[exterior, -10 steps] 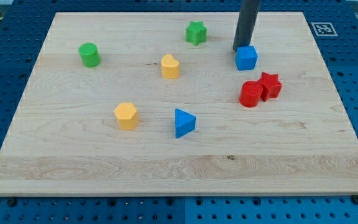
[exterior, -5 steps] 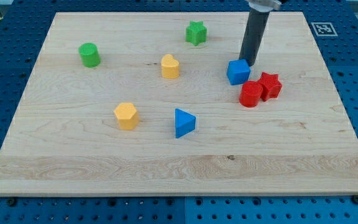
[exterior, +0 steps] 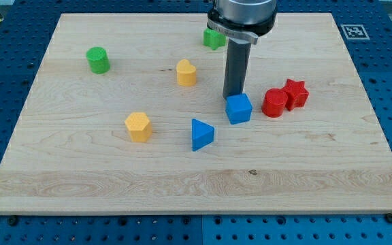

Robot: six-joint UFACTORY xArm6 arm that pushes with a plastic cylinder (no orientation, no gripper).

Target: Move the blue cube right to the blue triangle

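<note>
Camera view: my tip (exterior: 233,95) is set against the blue cube (exterior: 238,109) from above, suiting a push toward the blue triangle (exterior: 201,134); no pincer is fitted.

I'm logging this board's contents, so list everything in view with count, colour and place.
blue cube: 1, blue, centre-right, just right of the triangle
blue triangle: 1, blue, centre
red cylinder: 1, red, right, touching the star
red star: 1, red, right
yellow block: 1, yellow, upper centre
yellow hexagon: 1, yellow, lower left
green cylinder: 1, green, upper left
green star: 1, green, top, partly hidden by the rod
wooden board: 1, light wood
my tip: 1, dark, at the blue cube's top edge
</note>
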